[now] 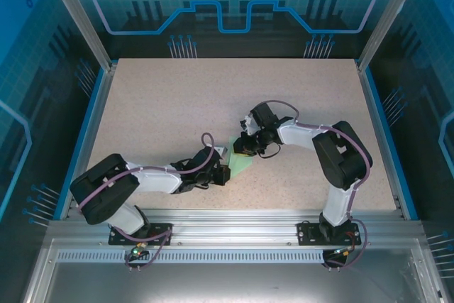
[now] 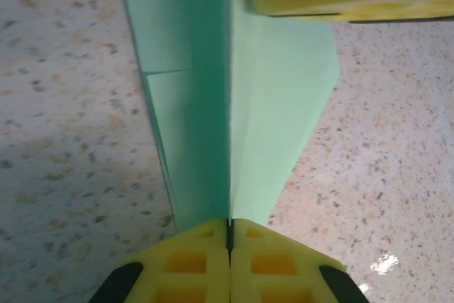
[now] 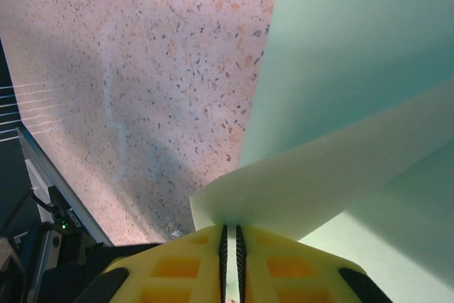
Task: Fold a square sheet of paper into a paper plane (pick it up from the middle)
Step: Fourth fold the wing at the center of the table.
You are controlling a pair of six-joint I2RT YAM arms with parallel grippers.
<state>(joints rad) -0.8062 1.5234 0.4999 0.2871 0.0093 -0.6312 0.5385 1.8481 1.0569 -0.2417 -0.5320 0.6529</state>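
Left jaws are pinching shut on the centre ridge of the thin, pale mint-green folded paper sheet (image 2: 277,104) (image 1: 243,163), which is sitting mid-worktop between both arms. Its flaps are sloping down either side toward the speckled beige worktop (image 1: 177,104). Right jaws are opening at a raised flap edge at the paper's far end.

Progress, as a judgement: several folds and a centre crease are showing, so it's prob. well past halfway, w/ wing shaping and release left.

Hard to make out: the tip is getting cut off in the wrist views and the arms are covering most of the paper from above, so fold count, symmetry and whether it's touching the worktop can't be told.
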